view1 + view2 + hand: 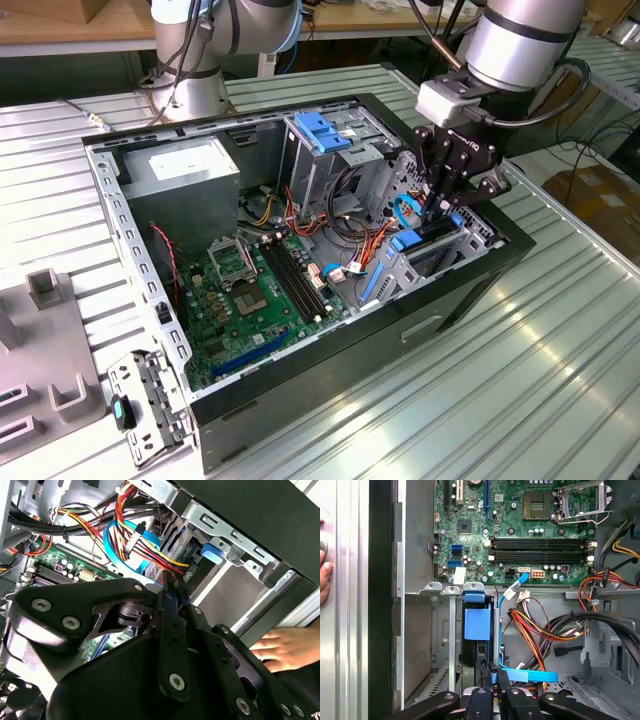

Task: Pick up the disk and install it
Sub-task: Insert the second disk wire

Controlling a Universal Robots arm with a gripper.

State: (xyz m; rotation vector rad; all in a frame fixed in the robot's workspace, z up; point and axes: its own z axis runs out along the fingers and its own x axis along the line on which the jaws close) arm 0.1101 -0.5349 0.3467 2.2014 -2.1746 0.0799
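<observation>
Inside the case, gripper clamps the disk; a hand alongside.

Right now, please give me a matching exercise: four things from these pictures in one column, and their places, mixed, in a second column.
Things:
1. claw
2. green motherboard
3. hand
4. grey box with white label

Places:
a. outside the case
b. flat on the case floor
c. at the drive bay, by the disk
d. corner of the case, on the exterior view's left

Pairs: 1-c; 2-b; 3-a; 4-d
</observation>
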